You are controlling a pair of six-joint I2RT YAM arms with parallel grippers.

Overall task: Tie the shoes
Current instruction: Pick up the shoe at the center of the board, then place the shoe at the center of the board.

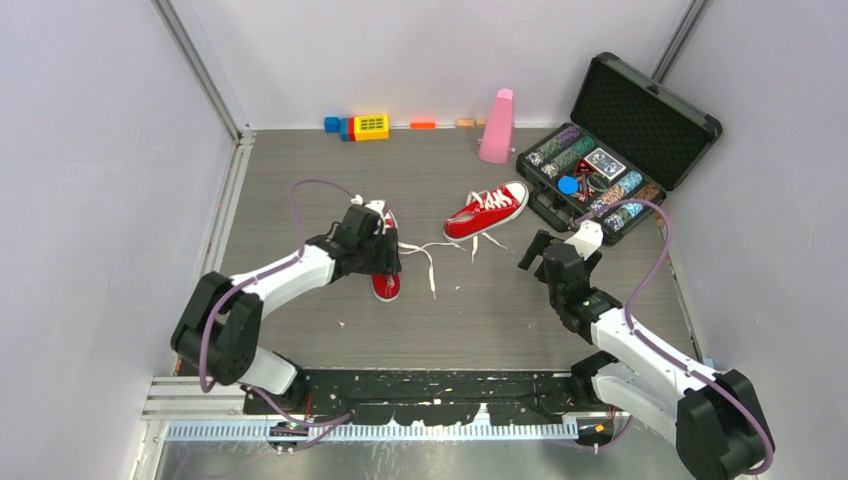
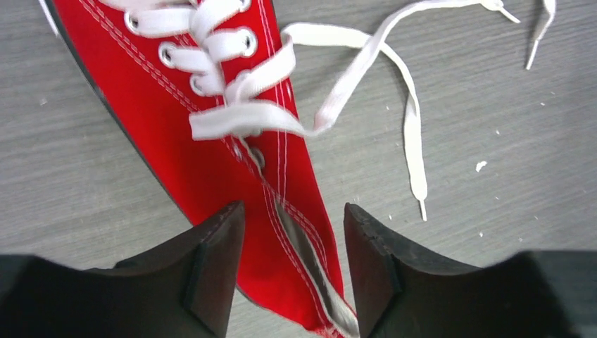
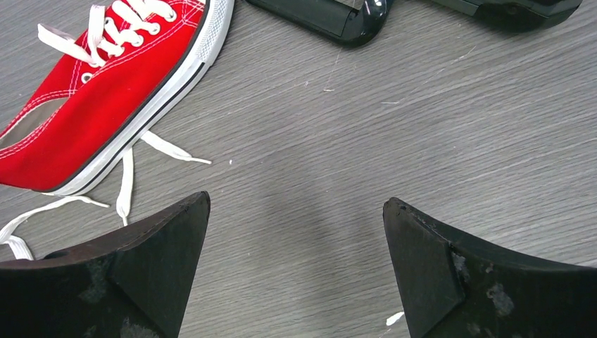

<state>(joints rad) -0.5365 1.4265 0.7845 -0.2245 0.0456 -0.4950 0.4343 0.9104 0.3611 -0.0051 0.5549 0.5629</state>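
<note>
Two red shoes with white laces lie on the grey table. My left gripper (image 1: 388, 262) covers most of the left shoe (image 1: 386, 288). In the left wrist view the left gripper (image 2: 292, 205) is open, its jaws straddling the heel end of that shoe (image 2: 211, 148), with a little space showing on each side. Its loose laces (image 2: 412, 134) trail off to the right. The second shoe (image 1: 487, 210) sits upright further back, also seen in the right wrist view (image 3: 105, 105). My right gripper (image 3: 296, 197) hovers wide open over bare table, right of that shoe (image 1: 550, 255).
An open black case (image 1: 600, 170) of poker chips stands at the back right, its edge close above my right gripper (image 3: 338, 17). A pink cone-shaped object (image 1: 497, 127) and coloured blocks (image 1: 358, 126) line the back wall. White walls close in on both sides.
</note>
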